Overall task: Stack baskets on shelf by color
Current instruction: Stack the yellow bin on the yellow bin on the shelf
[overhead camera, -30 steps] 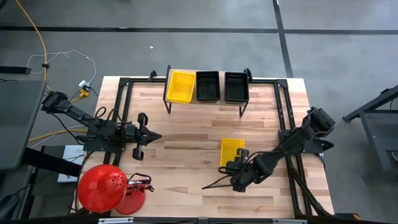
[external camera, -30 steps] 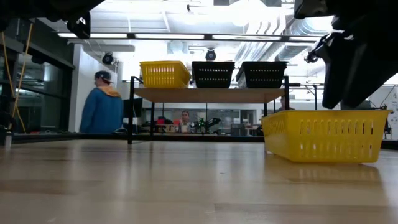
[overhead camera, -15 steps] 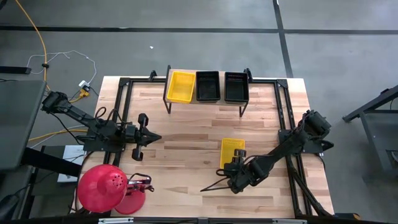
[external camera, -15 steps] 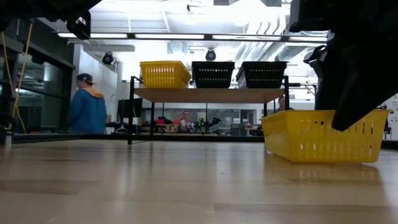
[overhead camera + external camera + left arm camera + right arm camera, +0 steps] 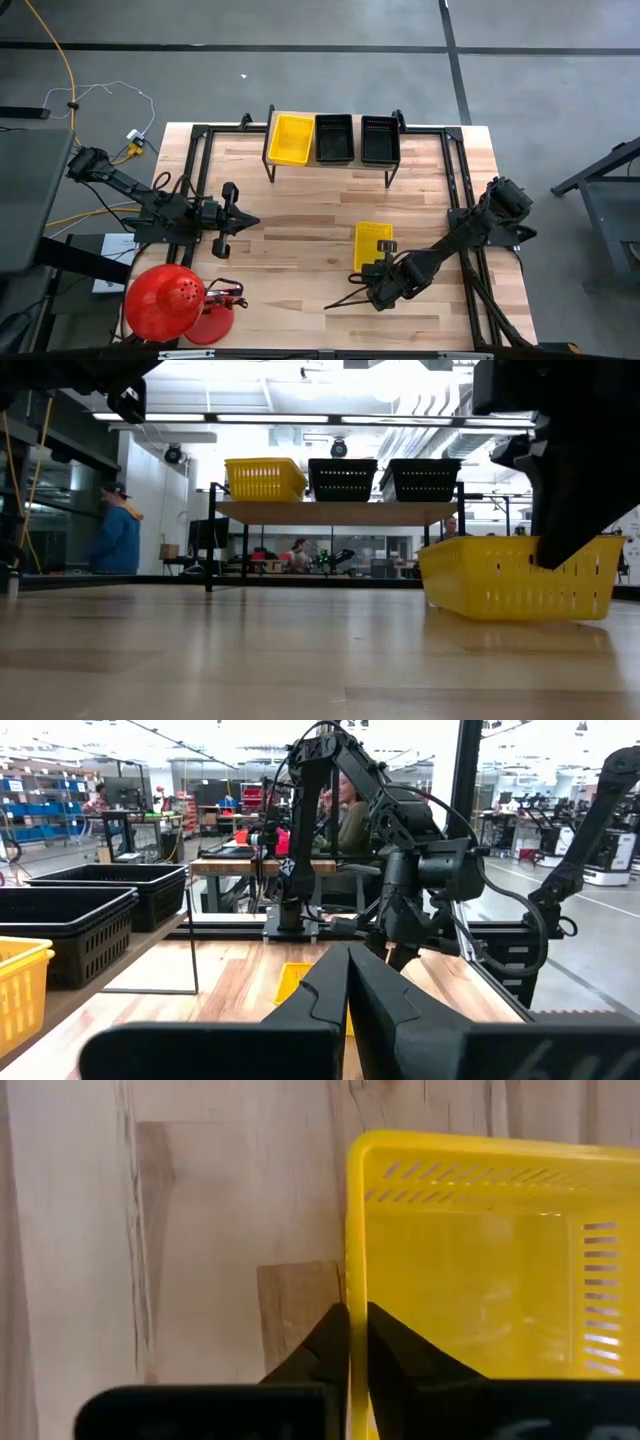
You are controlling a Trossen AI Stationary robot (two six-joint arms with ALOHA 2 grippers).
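**Right gripper pinching rim of loose yellow basket, left arm parked**

Left to right, as the high view shows it:

- Red dome-shaped object [image 5: 163, 299] sits at the near left corner of the bench [image 5: 300, 210], next to the left arm's base. Can't tell what it is.
- Left gripper [image 5: 240, 221] hovers over the left part of the bench, pointing toward the middle, well apart from every basket. Left wrist view shows its fingers [image 5: 375, 995] pressed together, nothing between them.
- Shelf [image 5: 330, 160] stands at the far edge of the bench, middle. On top, in a row: yellow basket [image 5: 291, 139] at the left end, then black basket [image 5: 334, 138], then second black basket [image 5: 380, 139]. Low view shows all three sitting side by side on the plank [image 5: 335, 512], and each looks like a stack of one or more; can't count layers.
- Loose yellow basket [image 5: 372, 243] is down on the bench, right of centre, near side of the shelf and well apart from it. Low view shows it flat on the wood [image 5: 515, 577].
- Right gripper [image 5: 382, 272] is at that basket's near end. Right wrist view: one finger [image 5: 325, 1342] outside the basket wall, the other inside, rim clamped between them [image 5: 357, 1260].
- Right arm runs back to its base at the bench's right edge.
- Background, low view: a person in a blue jacket [image 5: 116, 540] stands far left in the room beyond.
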